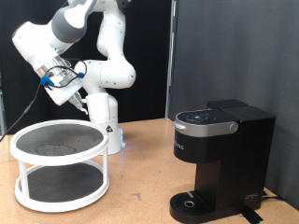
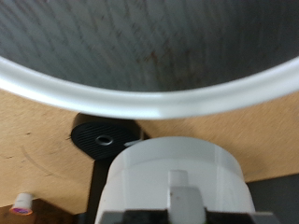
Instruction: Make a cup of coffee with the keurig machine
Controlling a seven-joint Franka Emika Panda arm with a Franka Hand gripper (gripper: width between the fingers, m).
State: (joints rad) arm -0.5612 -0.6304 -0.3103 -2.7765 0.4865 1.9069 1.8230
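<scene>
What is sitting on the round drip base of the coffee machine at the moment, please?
Nothing: the drip base of the coffee machine is bare, with no cup under the spout. The gripper hangs above the white two-tier rack. Whether a pod sits under the closed lid cannot be seen.

This looks like a robotics lab set up as a mock kitchen corner, not a home. A white robot arm [image 1: 98, 51] stands bolted on a plain wooden table [image 1: 140, 187], with a black curtain [image 1: 224, 47] hung behind it as a backdrop, closing off the room. On the table to the arm's right in the exterior view sits a black keurig machine [image 1: 220, 159], a lone kitchen appliance with its cord trailing off the edge. In front of the arm stands a white two-tier round rack [image 1: 61, 168] with dark mesh shelves. A black cable [image 1: 42, 84] hangs from the arm's wrist
</scene>
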